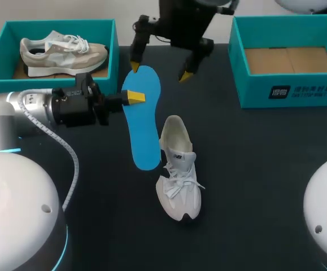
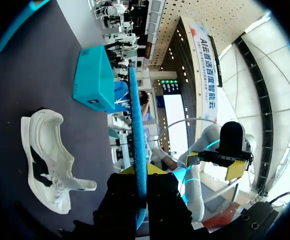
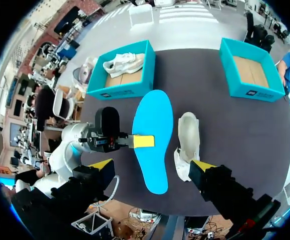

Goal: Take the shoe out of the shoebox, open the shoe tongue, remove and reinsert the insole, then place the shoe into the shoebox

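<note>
My left gripper (image 1: 134, 97) is shut on the edge of a blue insole (image 1: 142, 121) and holds it up above the table. In the left wrist view the insole (image 2: 137, 140) shows edge-on between the fingers of that gripper (image 2: 140, 176). A white shoe (image 1: 177, 172) lies on the dark table just right of the insole, toe toward the front edge; the shoe (image 2: 47, 160) is also beside the left gripper. My right gripper (image 1: 160, 69) hangs open over the insole's far end, empty. From above, the insole (image 3: 153, 137) and shoe (image 3: 187, 137) lie under the right gripper (image 3: 152, 167).
A teal shoebox (image 1: 61, 22) at the back left holds a beige and white shoe (image 1: 61, 51). Another teal shoebox (image 1: 299, 93) at the back right has only cardboard inside. Both boxes (image 3: 119, 91) (image 3: 252, 93) show in the right wrist view.
</note>
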Motion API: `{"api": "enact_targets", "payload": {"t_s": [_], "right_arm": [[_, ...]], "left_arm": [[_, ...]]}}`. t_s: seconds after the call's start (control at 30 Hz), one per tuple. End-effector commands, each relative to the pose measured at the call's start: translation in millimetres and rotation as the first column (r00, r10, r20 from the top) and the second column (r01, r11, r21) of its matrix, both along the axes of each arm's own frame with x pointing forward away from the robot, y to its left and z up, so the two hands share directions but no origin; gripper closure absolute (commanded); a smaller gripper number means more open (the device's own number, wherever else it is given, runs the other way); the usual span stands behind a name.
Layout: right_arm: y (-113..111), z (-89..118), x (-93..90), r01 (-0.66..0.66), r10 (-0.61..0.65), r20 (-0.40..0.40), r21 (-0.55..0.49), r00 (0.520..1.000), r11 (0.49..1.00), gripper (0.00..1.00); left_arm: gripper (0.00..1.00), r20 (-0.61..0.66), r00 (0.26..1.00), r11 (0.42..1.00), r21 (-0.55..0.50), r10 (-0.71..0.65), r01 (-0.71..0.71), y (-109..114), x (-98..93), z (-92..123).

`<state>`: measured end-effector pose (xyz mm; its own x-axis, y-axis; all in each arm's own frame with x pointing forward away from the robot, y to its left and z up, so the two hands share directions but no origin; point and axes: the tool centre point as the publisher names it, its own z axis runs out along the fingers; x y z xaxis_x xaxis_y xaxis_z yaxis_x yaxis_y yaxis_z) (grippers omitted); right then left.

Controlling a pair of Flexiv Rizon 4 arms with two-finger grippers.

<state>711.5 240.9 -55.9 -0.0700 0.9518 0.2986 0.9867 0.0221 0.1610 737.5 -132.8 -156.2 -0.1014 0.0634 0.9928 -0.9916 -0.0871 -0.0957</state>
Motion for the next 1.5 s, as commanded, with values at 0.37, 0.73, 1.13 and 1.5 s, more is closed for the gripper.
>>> {"api": "enact_targets", "payload": {"t_s": [0.37,0.73,1.13,1.5], "right_arm": [[17,-9,2.9,0.051,-0.048,0.017,-0.292,0.999,0.955,0.0],[17,-13,5.6,0.048,-0.046,0.014,-0.275,0.999,0.96,0.0],[5,-18,6.5,0.058,-0.055,0.027,-0.121,0.998,0.991,0.0],[-16,-32,3.5,0.012,-0.012,0.001,0.191,1.0,0.981,0.0]], "left_arm": [[1.0,0.0,1.0,1.0,0.002,0.001,-0.001,1,-1.4,0],[1.0,0.0,1.0,1.0,0.002,0.001,-0.001,1,-1.4,0],[1.0,0.0,1.0,1.0,0.002,0.001,-0.001,1,-1.4,0],[1.0,0.0,1.0,1.0,0.002,0.001,-0.001,1,-1.4,0]]}}
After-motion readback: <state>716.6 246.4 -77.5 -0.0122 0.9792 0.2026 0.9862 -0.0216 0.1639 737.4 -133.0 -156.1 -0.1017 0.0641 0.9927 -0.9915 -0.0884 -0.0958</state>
